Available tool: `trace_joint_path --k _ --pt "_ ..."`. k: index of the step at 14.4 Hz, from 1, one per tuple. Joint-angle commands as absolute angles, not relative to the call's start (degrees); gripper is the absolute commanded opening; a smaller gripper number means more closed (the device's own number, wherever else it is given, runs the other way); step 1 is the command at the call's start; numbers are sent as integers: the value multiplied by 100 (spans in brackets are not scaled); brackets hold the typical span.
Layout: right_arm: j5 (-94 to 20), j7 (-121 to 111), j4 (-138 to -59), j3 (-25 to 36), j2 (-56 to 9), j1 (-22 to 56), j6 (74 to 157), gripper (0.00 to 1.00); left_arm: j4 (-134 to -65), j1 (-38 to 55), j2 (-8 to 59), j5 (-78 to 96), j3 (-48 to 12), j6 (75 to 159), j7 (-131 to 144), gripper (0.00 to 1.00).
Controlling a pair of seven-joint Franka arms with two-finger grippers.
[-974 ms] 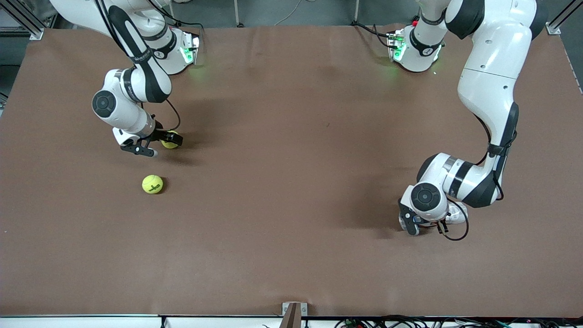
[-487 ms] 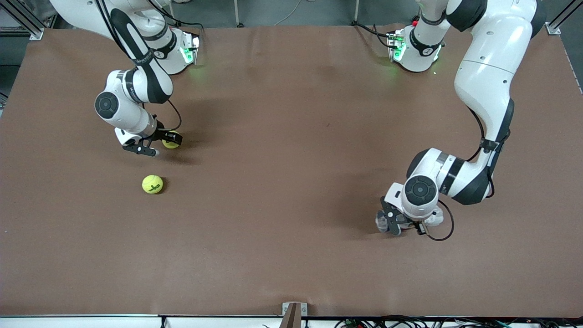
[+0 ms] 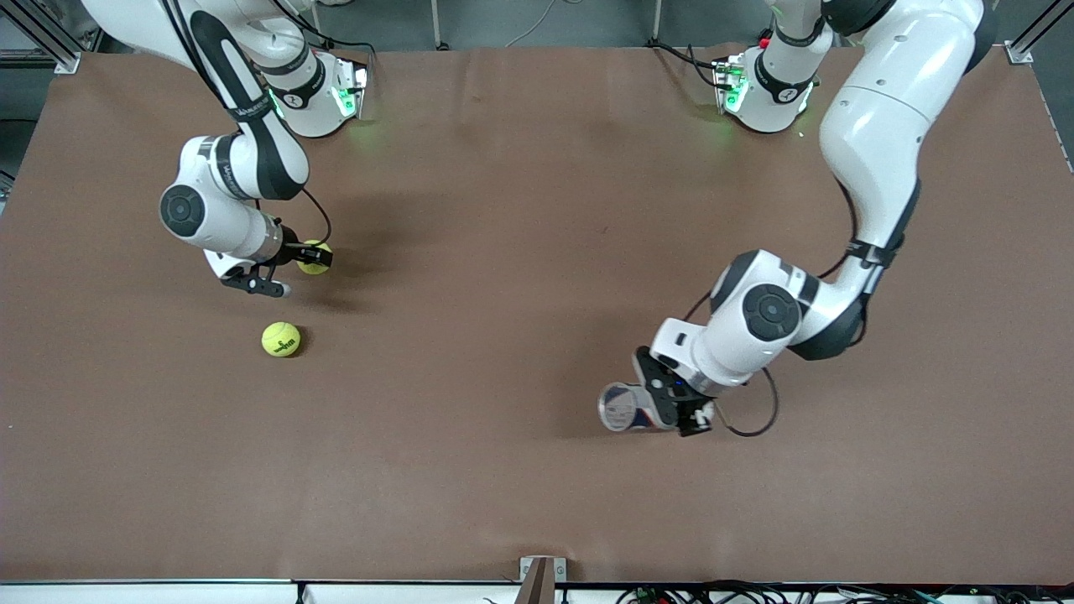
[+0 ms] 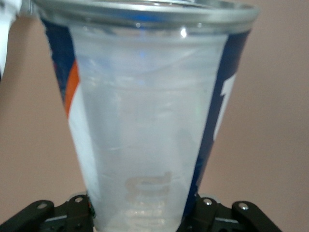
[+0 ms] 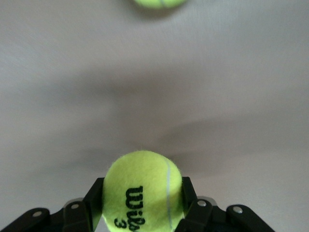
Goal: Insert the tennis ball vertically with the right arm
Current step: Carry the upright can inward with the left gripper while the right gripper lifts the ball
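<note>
My right gripper is shut on a yellow-green tennis ball low over the table at the right arm's end. In the right wrist view the ball sits between the black fingers. A second tennis ball lies on the table nearer the front camera; it also shows in the right wrist view. My left gripper is shut on a clear plastic ball can with a blue, orange and white label, held tilted on its side over the table. The can fills the left wrist view.
The brown table carries both arm bases along its edge farthest from the front camera. A small metal bracket sits at the table's nearest edge.
The left arm has carried the can toward the table's middle, tipping its open end more upward. The right gripper with its ball has barely shifted.
</note>
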State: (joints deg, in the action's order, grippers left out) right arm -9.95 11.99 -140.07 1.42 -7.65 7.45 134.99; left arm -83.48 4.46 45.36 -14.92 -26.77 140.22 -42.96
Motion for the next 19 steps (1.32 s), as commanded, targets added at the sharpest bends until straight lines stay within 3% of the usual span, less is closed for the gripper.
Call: trace_joint_path --k 1,6,12,19 --pt "-1081 1142 -13476 141 -650 668 12896 0 -8350 851 4579 -951 -2672 14492 -4289 63" --pt "-1055 1222 -12211 158 -650 615 11612 0 -8385 1475 4781 -29 -2681 15783 -4307 63" --pt "-914 1396 -10996 149 -677 404 10618 0 -8358 2346 5598 763 -2698 17778 -4289 63" --pt "-993 2933 -9819 97 -756 790 9932 0 -8367 2654 5738 1521 -2848 18350 -4289 63"
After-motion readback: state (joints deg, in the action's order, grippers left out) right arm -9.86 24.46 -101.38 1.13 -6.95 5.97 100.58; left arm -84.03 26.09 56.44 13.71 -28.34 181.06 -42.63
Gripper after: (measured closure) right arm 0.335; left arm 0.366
